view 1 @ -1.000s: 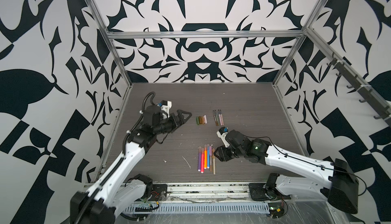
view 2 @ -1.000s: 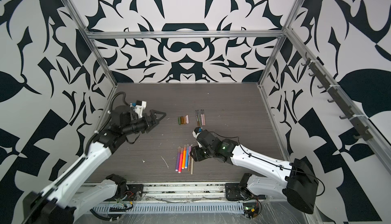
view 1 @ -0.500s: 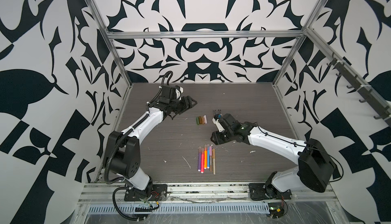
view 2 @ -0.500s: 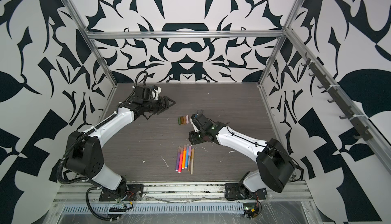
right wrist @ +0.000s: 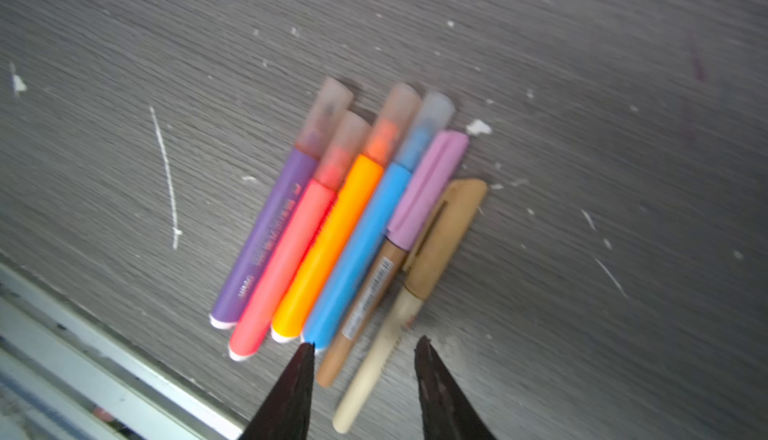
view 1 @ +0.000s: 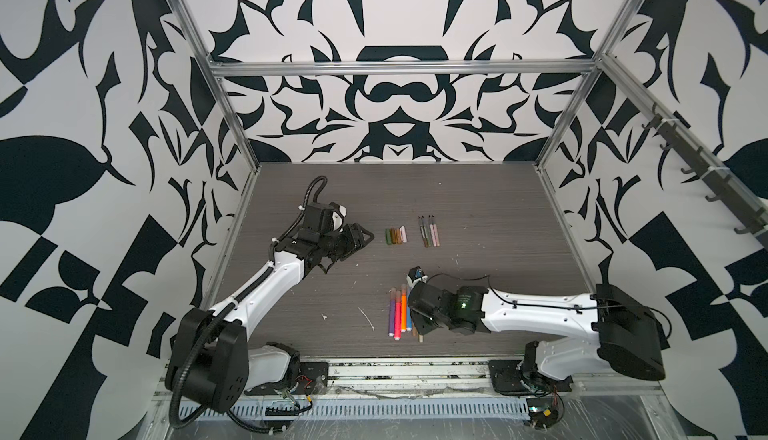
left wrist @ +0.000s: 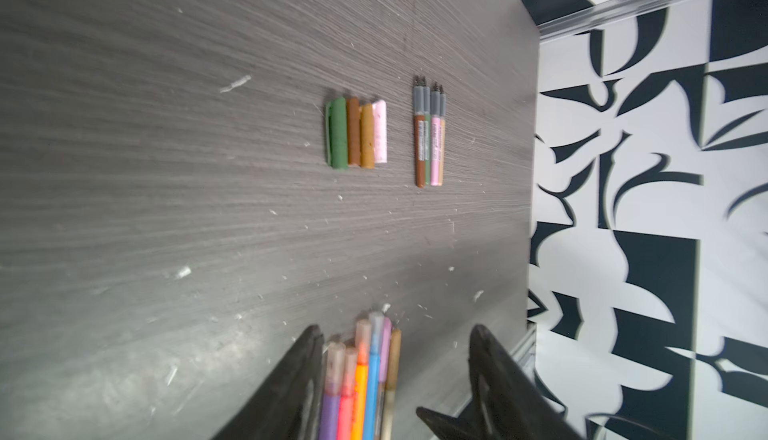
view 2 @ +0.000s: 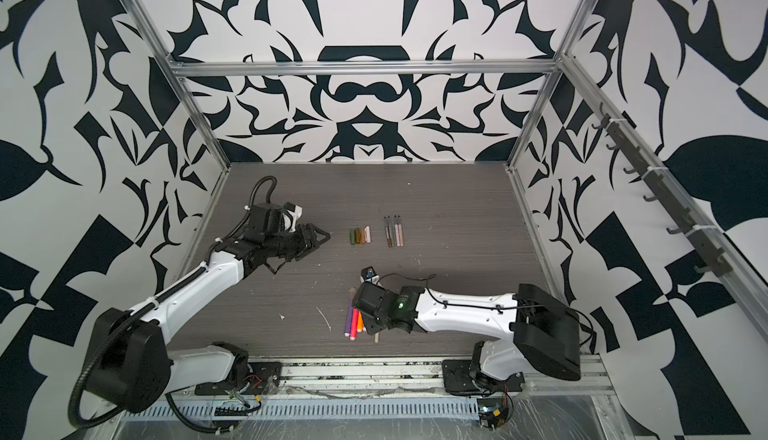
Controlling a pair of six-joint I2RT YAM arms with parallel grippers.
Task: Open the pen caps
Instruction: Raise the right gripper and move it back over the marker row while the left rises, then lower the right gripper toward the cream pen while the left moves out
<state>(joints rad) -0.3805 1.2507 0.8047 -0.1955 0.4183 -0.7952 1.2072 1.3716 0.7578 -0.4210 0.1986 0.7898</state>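
Now, right gripper (right wrist: 364, 344): jaws spread, nothing pinched; it hangs low over the near ends of the capped pens (view 1: 400, 312), with its tips either side of the tan pen (right wrist: 384, 338) and the end of the brown pen (right wrist: 365, 292).
left gripper (view 1: 365, 235): jaws spread and empty, at the far left, just left of the loose caps (left wrist: 357, 132) and well apart from the capped pens.
capped pens: six in a touching row near the front edge of the table (view 1: 498, 209), about the middle, with caps pointing far.
tan pen: rightmost of the row, with its tan cap (right wrist: 446, 226) on; likely the one to take.
loose caps: four side by side at the far middle; four bare pens (left wrist: 429, 138) lie just right of them.
step in hand: judged to be the grasp of one capped pen by its barrel.
doing it well: centre on the tan barrel alone, so that the brown pen with the lilac cap (right wrist: 428, 188) is left outside the jaws. Close on the barrel, not the cap, which leaves the cap free for the left gripper.
risk: the pens touch, so a tip may nudge the neighbour or pinch two at once.
next need: lift clear of the row, then pull the cap straight along the pen.
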